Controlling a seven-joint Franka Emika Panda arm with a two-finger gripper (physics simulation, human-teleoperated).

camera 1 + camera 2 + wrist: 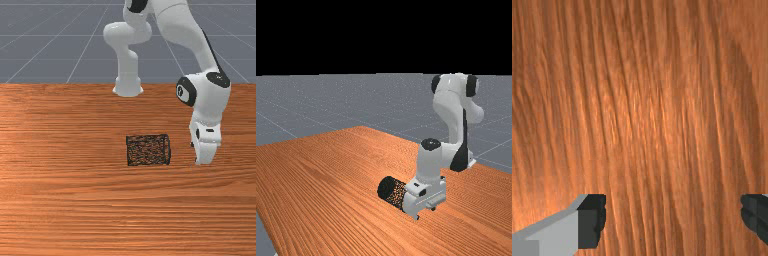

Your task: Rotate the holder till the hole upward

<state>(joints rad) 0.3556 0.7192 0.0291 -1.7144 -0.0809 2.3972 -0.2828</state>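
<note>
Panda arm (182, 25): smooth, rounded white links; black joint covers (218, 79). One black cap carries a pale round disc (183, 93), dark mark on it. Base (128, 89) white, flared at foot. Gripper (425, 213): white housing (206, 132), small dark slot; fingers (559, 232) grey, angular, near-black pads (590, 225).

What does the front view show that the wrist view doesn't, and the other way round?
From the front: the black mesh holder lying on its side, the white arm and the grey floor behind the table.

From the wrist: the two dark fingers up close, wide apart.

Both: the table's orange-brown, streaky wood.
</note>
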